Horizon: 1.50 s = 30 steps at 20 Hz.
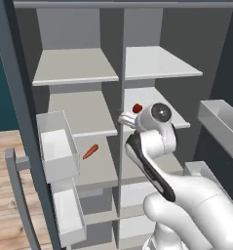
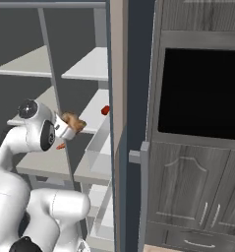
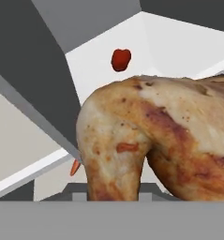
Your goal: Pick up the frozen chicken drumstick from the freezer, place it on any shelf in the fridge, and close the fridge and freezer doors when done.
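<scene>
**Drumstick in the gripper, at the divider, fridge shelf ahead and to the right**

The white arm's two-finger gripper point(image 2: 70, 127) is clenched on the lumpy golden-brown and tan frozen chicken drumstick point(image 2: 73, 121), which is out of the freezer and held in the air. In the hand view the meat point(image 3: 155, 140) sits right against the camera, its long axis running across the picture from lower left to upper right; the fingertips show at the bottom, on either side of its narrow end.

The relation that matters: the drumstick hangs just at the thin grey vertical divider point(image 1: 122, 97) between the two columns of the tall grey cabinet. The left-hand freezer column point(image 1: 81, 112), with a thin orange-red carrot-like stick point(image 1: 90, 151) lying on one of its pale shelves, is to the gripper's left. The right-hand fridge column point(image 1: 157, 63) lies ahead and to its right, and the pale grey-white fridge shelf point(image 1: 179, 119) at about the gripper's height carries a small round red item point(image 1: 136, 108) near its front left.

By my judgement, the next move is a short push forward and rightward past the divider, setting the meat down on bare shelf beside the red item and clear of it. Both dark slate-blue doors point(image 2: 133, 74) stand open, their white bins point(image 1: 57, 146) facing inward, so the closing is yet to do.
</scene>
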Tool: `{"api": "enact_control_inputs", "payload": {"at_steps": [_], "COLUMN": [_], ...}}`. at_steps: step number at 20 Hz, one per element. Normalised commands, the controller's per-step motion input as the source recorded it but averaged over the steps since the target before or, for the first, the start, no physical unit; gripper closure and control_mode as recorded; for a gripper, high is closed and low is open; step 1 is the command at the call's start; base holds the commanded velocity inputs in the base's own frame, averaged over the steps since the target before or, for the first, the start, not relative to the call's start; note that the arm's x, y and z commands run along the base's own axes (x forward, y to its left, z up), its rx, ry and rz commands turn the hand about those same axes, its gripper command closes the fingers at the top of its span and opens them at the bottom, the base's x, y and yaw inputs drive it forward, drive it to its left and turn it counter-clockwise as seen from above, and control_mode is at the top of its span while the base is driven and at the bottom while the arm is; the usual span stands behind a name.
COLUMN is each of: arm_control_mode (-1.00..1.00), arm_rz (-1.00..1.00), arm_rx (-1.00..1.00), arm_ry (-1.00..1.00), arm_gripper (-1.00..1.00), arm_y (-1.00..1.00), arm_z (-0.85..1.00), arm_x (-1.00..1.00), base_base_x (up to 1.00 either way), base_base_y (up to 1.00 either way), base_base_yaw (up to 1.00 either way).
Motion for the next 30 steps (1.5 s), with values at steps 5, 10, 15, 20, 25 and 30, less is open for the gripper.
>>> {"api": "enact_control_inputs", "payload": {"at_steps": [5,10,15,20,25,30], "arm_control_mode": [-1.00,-1.00,-1.00,-1.00,-1.00,-1.00], "arm_rz": [0.00,0.02,0.03,0.03,0.02,0.04], "arm_rx": [0.00,0.00,0.00,-0.01,-0.04,-0.02], "arm_ry": [-0.02,0.00,0.00,0.00,0.00,0.00], "arm_gripper": [1.00,1.00,1.00,1.00,1.00,1.00], "arm_y": [-0.77,-0.57,-0.37,0.00,0.00,0.00], "arm_z": [-0.08,-0.05,-0.17,-0.42,-0.51,-0.49], "arm_x": [0.67,0.98,0.88,0.85,0.76,0.71], "base_base_x": [0.00,0.00,0.00,0.00,0.00,0.00], "base_base_y": [0.00,0.00,0.00,0.00,0.00,0.00], "base_base_yaw": [0.00,0.00,0.00,0.00,0.00,0.00]}}
